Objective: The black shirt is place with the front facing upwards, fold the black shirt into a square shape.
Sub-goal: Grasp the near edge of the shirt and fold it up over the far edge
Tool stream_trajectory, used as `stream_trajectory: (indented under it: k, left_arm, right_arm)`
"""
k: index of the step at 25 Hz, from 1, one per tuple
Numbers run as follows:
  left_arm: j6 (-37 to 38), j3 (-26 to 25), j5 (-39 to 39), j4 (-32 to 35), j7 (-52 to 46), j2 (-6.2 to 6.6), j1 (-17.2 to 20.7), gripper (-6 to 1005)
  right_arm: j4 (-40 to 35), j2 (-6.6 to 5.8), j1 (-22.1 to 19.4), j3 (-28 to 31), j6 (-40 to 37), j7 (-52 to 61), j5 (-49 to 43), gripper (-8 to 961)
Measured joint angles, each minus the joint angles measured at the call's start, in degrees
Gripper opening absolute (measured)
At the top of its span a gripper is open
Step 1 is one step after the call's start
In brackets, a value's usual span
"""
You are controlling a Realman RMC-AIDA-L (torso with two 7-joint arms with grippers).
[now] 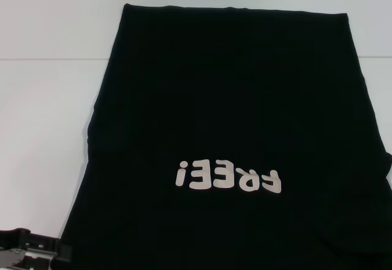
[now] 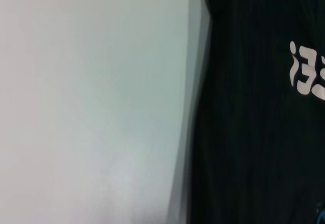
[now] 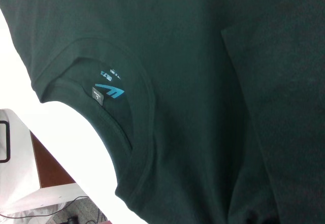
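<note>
The black shirt (image 1: 233,105) lies flat on the white table (image 1: 49,111), front up, its hem at the far end and its collar end toward me, below the frame. White "FREE!" lettering (image 1: 228,177) reads upside down from here; part of it shows in the left wrist view (image 2: 306,75). In the right wrist view the collar (image 3: 137,132) and its small blue neck label (image 3: 107,89) are close up, and a straight edge of an overlying cloth layer (image 3: 244,97) crosses the shirt body. Part of my left gripper (image 1: 27,248) shows at the near left corner, beside the shirt's left edge. My right gripper is out of view.
Bare white table surface (image 2: 91,102) lies left of the shirt's edge. Beyond the table's near edge, the right wrist view shows grey floor (image 3: 48,165) and cables (image 3: 61,215). The shirt's right side runs out of the head view.
</note>
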Motion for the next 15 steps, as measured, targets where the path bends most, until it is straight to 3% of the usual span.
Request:
stream_trajectory:
  k: [15]
  left_arm:
    - [-0.1, 0.1, 0.0, -0.4, 0.3, -1.02, -0.9, 770]
  right_arm:
    - [0.0, 0.0, -0.1, 0.0, 0.4, -0.1, 0.0, 64]
